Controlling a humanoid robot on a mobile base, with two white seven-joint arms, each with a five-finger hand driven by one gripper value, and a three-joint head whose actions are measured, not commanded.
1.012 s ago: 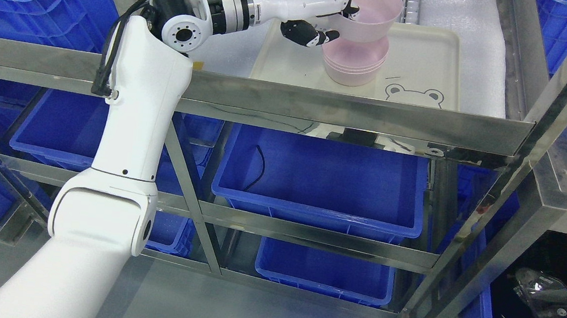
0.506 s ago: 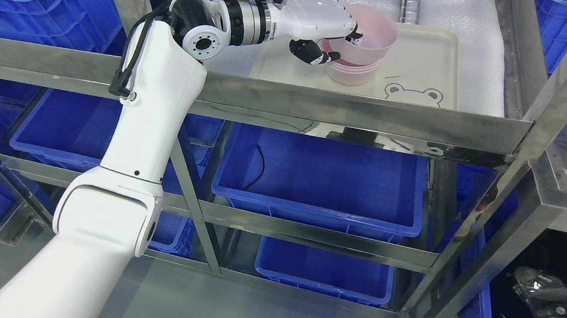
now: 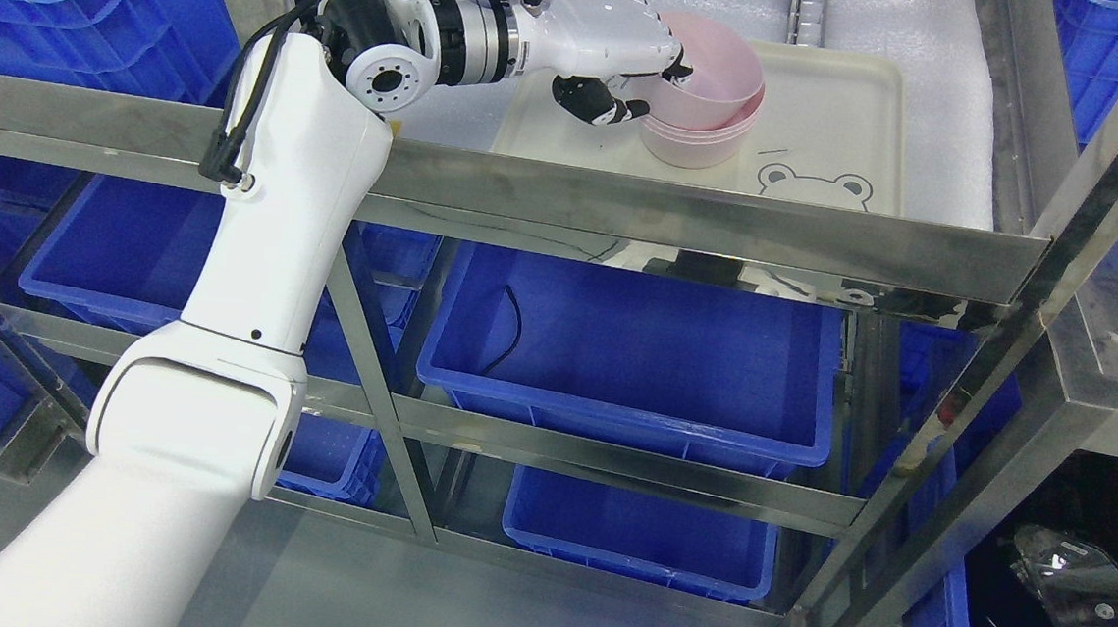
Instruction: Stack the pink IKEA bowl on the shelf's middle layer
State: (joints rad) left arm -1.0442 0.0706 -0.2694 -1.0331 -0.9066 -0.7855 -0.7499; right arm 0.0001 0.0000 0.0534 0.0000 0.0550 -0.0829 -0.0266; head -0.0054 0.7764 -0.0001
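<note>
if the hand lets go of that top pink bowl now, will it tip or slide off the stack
Probably stays: the top pink bowl sits tilted but partly nested in the stack of pink bowls, so the rims should catch it. It looks like thin, smooth plastic, likely light and slippery. The left robot hand pinches its rim, so a nudge might jostle it.

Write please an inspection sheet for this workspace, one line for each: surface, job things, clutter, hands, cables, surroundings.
Surface: cream tray with a bear drawing, lying on white foam padding on the steel shelf.
Job things: top pink bowl sits tilted in the stack of pink bowls on the tray, not fully nested.
Clutter: nothing seen on the tray besides the bowls.
Hands: left hand grips the top bowl's left rim, thumb outside; right hand not in view.
Cables: black cable along the left arm; a loose black cable in the blue bin below.
Surroundings: more blue bins on lower and neighbouring racks; a black wrapped item at lower right.
</note>
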